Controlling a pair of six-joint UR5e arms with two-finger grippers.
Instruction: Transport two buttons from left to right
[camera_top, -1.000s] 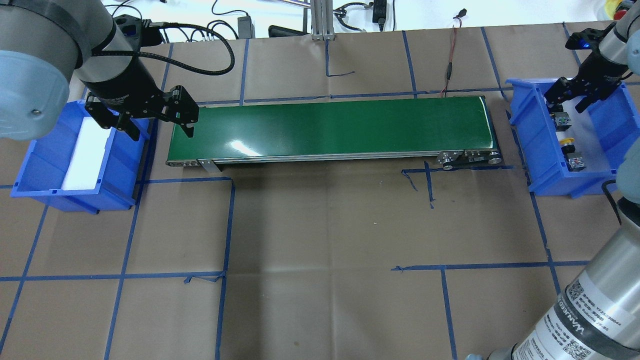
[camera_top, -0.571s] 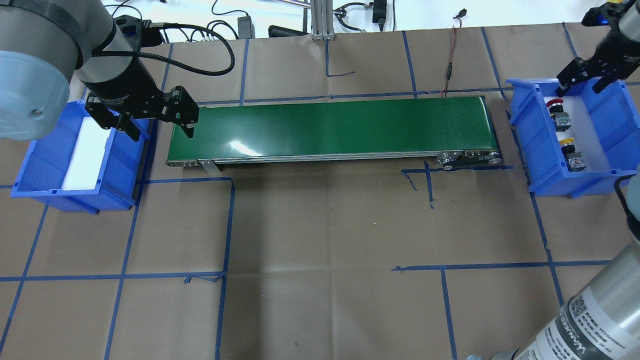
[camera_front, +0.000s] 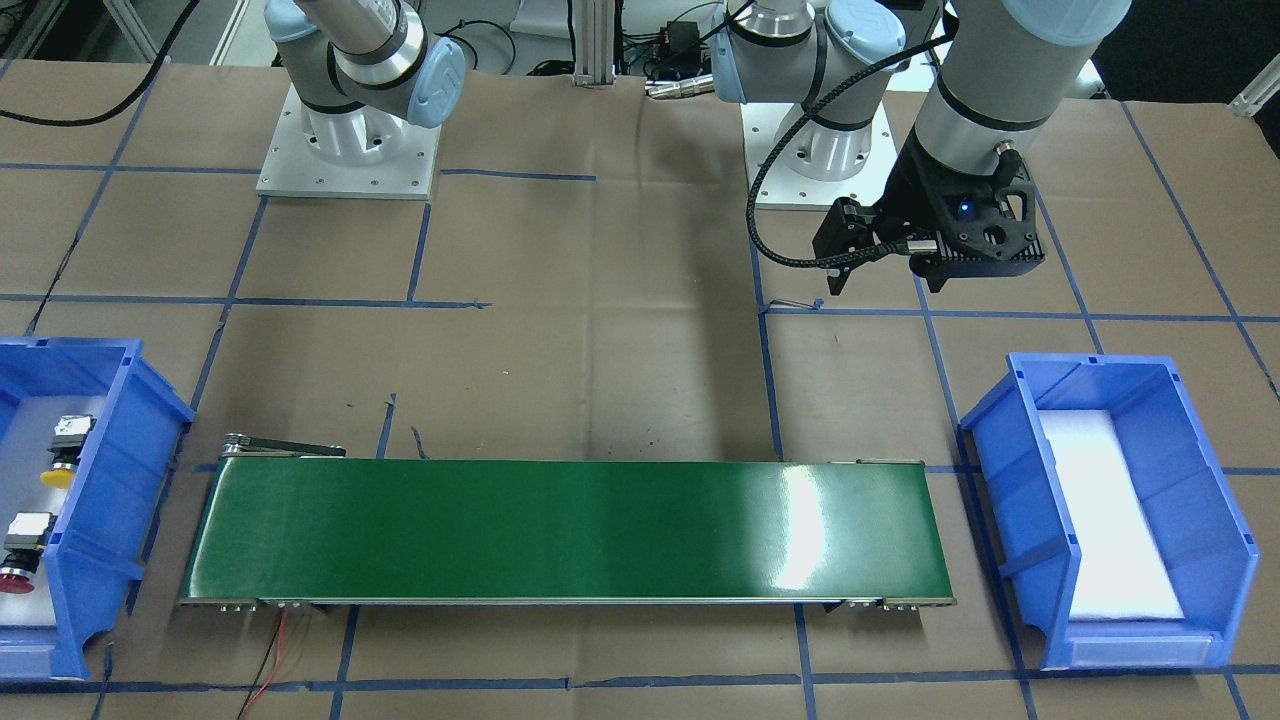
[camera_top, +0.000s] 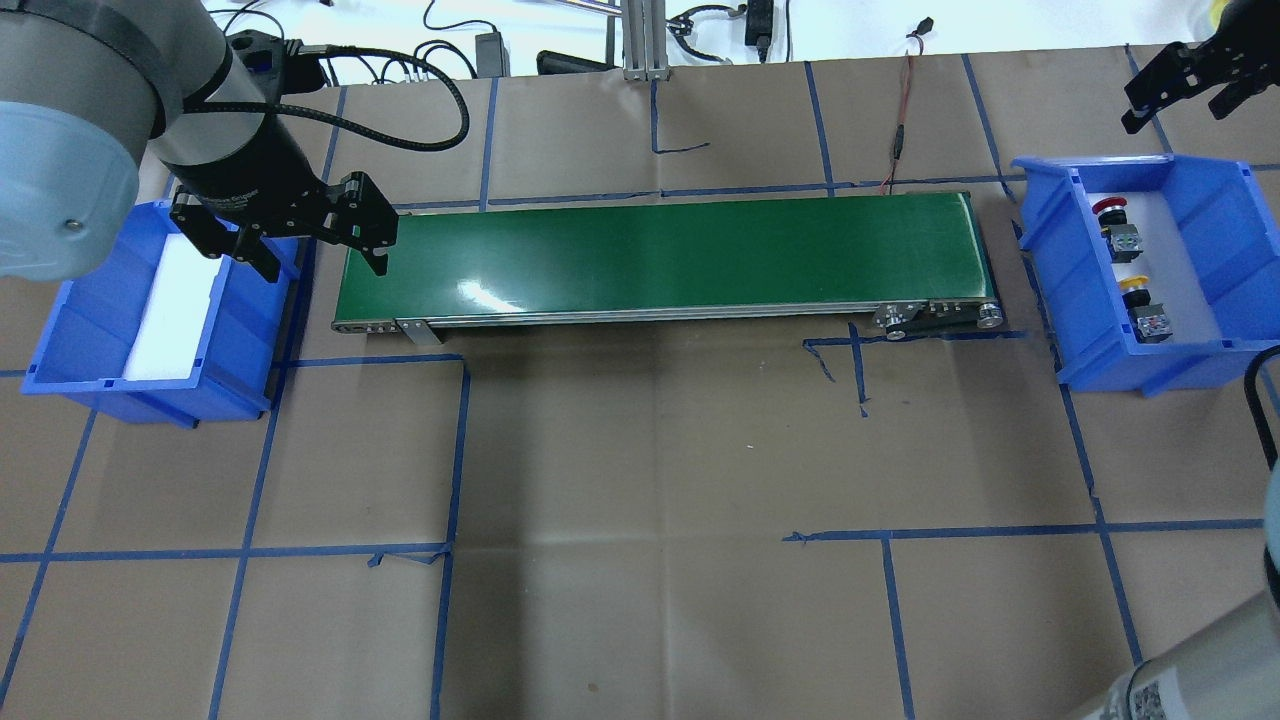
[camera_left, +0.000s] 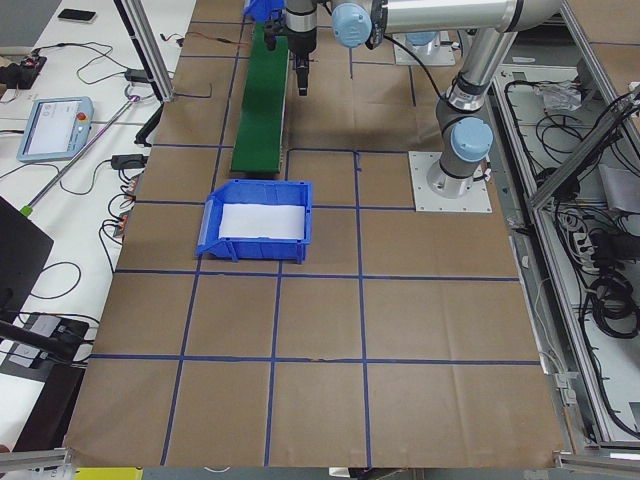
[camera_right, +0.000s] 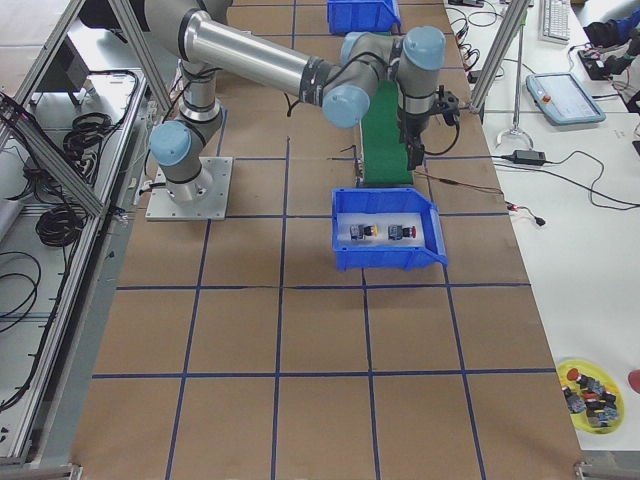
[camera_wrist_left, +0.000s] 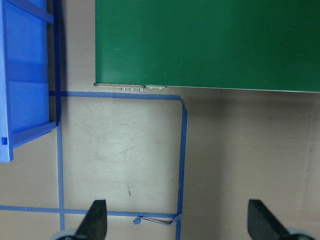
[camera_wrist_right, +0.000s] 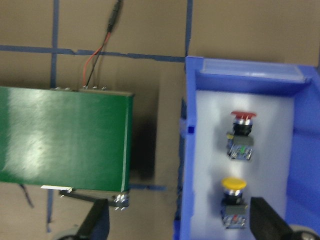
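Observation:
Both buttons lie on the white liner of the right blue bin (camera_top: 1200, 362). The red button (camera_top: 1108, 207) is at the far end and the yellow button (camera_top: 1133, 285) nearer. The right wrist view shows the red button (camera_wrist_right: 243, 116) and the yellow button (camera_wrist_right: 234, 185) from high above. My right gripper (camera_top: 1172, 112) hangs open and empty beyond the bin's far rim. Between the left blue bin (camera_top: 100, 390) and the green conveyor (camera_top: 660, 255), my left gripper (camera_top: 325, 265) is open and holds nothing.
The left bin holds only a white foam liner (camera_top: 170, 310). A red-black wire (camera_top: 900, 130) runs from the conveyor's right end to the table's far edge, where cables and a metal post (camera_top: 645, 40) stand. Blue tape lines cross the brown paper.
My right gripper has risen out of the right bin and moved off toward the far right corner, uncovering the red button. The left arm has not moved.

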